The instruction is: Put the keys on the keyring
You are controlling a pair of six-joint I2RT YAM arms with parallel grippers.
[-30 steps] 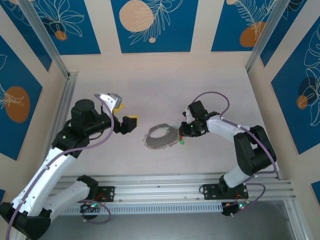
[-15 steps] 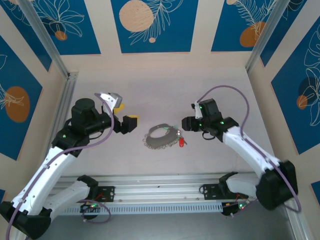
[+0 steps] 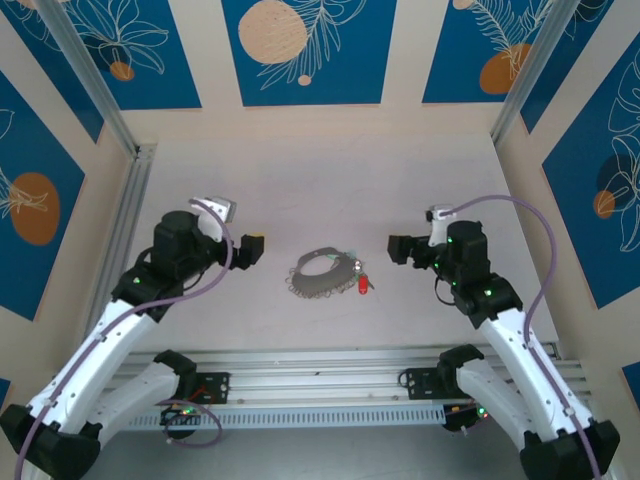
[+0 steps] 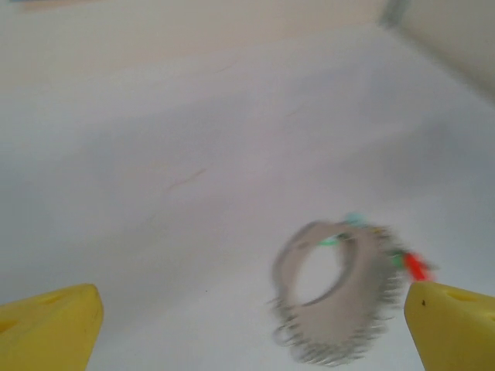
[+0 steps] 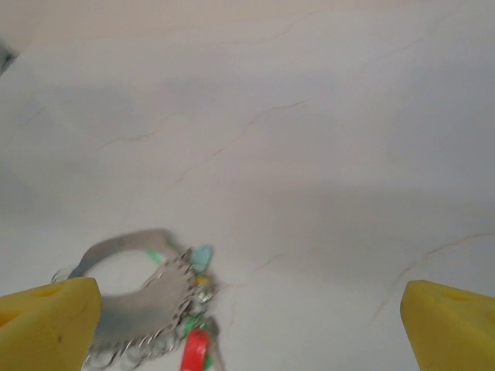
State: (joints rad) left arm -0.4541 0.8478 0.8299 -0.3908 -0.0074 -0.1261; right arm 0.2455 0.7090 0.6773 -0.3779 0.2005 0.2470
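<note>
a: where is the keyring (image 3: pixel 322 272)?

b: flat on the tabletop (image 3: pixel 330 180), about midway between the two arms, a floppy grey loop lying slack. the red-headed key (image 3: pixel 363 284) lies at its right-hand end, touching or just beside the part with the teal tag (image 5: pixel 201 256).

a: is the key actually on the ring?

b: i cannot tell. in the right wrist view the red head lies among the chain links just below the tag. it's blurred there, and whether it's threaded through anything is hidden.

a: and the tools?

b: the left tool (image 3: pixel 244 249) hangs to the left of the loop, well apart from it, spread as wide as it goes with nothing in it. in its own wrist view the yellow fingertips (image 4: pixel 51 326) sit at the two bottom corners, with the loop ahead on the bare tabletop. the right tool (image 3: pixel 398 249) stands to the right of the key, well above it and not touching, also fully spread and empty.

a: why would both be placed like that?

b: my guess is that each faces the loop from its own side so either can come in. the key is on the right tool's side, so that one looks the natural pick to handle it. the left could pin the slack loop so it doesn't slide.

a: what's the risk?

b: the key is tiny next to those fingers and the chain is limp, so a pinch could drag links along with it.
</note>
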